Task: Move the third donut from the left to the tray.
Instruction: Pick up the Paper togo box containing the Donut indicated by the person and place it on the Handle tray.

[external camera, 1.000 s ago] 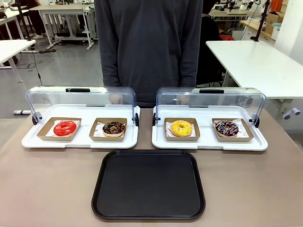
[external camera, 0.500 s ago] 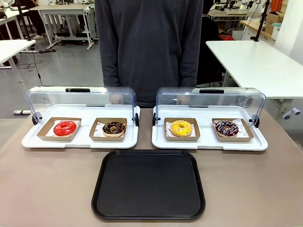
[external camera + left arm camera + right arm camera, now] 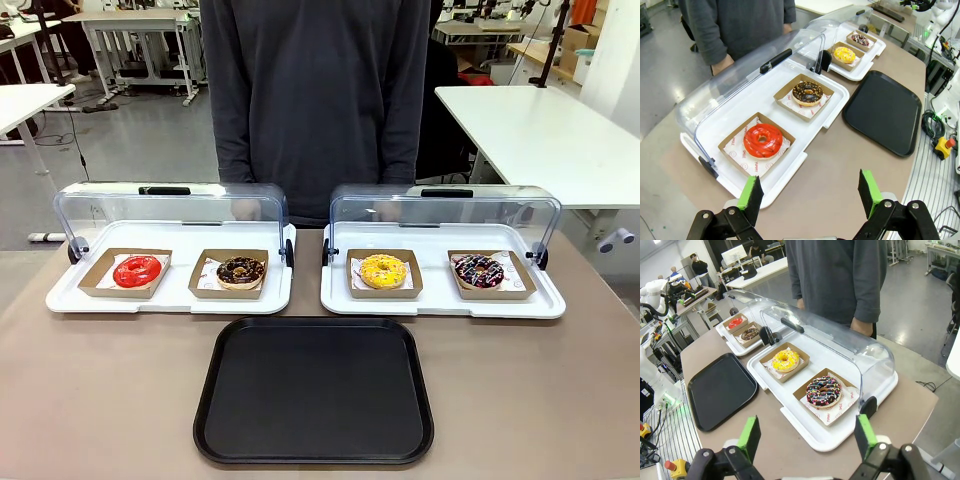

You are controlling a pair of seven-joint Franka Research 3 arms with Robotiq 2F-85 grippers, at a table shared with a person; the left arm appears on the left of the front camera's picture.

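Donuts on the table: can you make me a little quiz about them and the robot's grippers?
1. True or false: the yellow donut lies on the black tray.
2. What does the yellow donut sit in? A. a brown cardboard holder B. a glass bowl C. a paper bag
3. Fill in: the left gripper and the right gripper both stand ____.
Key: 1 false; 2 A; 3 open.

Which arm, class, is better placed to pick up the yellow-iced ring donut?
Probably right: the right fingers, open, sit near the yellow-iced ring donut; from the left fingers it lies far off, beyond the red-iced donut and chocolate-iced donut.
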